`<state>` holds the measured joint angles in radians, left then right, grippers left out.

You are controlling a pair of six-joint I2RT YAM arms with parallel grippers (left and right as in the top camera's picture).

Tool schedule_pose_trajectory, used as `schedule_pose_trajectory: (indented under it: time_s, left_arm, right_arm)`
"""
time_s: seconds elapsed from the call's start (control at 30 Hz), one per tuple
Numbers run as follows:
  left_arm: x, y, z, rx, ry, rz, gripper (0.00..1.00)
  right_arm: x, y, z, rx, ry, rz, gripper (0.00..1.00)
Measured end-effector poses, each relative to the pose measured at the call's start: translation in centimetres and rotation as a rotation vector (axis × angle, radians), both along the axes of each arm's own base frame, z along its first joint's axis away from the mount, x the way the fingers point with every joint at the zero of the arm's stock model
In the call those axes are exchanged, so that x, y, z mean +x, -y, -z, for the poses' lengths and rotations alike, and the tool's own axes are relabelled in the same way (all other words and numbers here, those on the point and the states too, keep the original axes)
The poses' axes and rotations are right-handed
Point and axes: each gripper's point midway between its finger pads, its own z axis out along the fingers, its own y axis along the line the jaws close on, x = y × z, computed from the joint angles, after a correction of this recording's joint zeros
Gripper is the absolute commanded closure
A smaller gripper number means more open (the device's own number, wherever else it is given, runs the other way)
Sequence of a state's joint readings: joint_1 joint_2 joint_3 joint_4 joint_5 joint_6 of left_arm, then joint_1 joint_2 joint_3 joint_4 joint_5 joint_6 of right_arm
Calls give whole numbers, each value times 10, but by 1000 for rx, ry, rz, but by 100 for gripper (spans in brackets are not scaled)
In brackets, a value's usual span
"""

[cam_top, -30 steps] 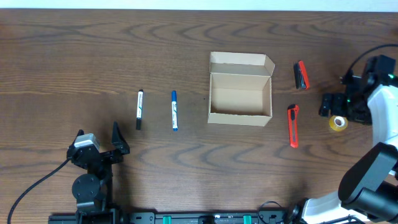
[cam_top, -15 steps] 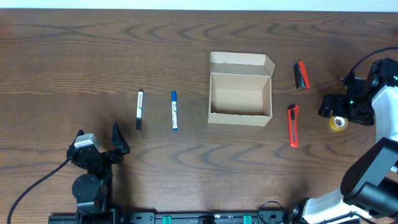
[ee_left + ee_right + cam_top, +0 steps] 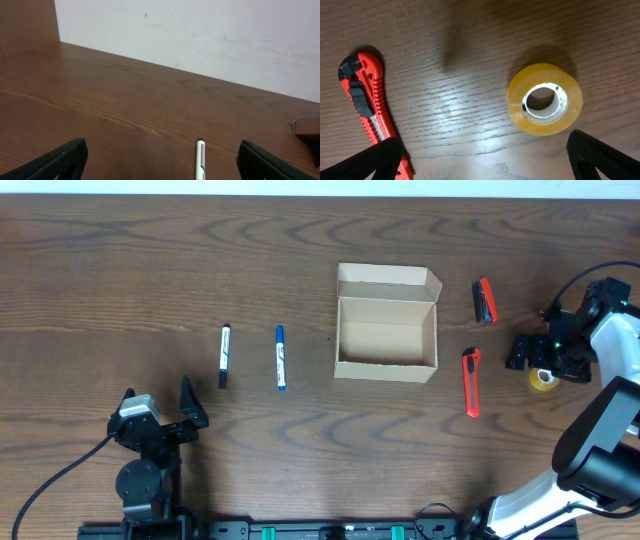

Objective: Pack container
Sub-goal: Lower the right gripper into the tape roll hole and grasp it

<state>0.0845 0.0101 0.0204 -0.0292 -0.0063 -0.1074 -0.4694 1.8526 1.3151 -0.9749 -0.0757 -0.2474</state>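
Slight shift of right gripper (image 3: 530, 360) toward 9 o'clock, now overlapping tape roll (image 3: 545, 381) at its 11 o'clock edge; forearm swung toward 12.

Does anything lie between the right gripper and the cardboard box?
Yes. A red plastic utility knife lies flat between the right gripper and the open light-tan cardboard box, touching neither. Probably passable overhead.

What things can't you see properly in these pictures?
Tape roll, overhead view: the right arm covers part of it.
Black marker and blue marker, overhead view: their print is too small to read.
Box, left wrist view: only a corner shows; the right edge cuts it off.
Red cutter, right wrist view: the bottom edge cuts off its lower end.
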Motion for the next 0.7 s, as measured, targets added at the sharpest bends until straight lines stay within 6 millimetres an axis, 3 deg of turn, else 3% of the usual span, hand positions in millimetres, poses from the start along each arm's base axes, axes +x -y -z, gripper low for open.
schedule_pose_trajectory:
  time_s: [0.7]
  left_arm:
    - [0,0,0,0,0,0,5]
  right_arm:
    - [1,-6,40,30,-80,-20,1]
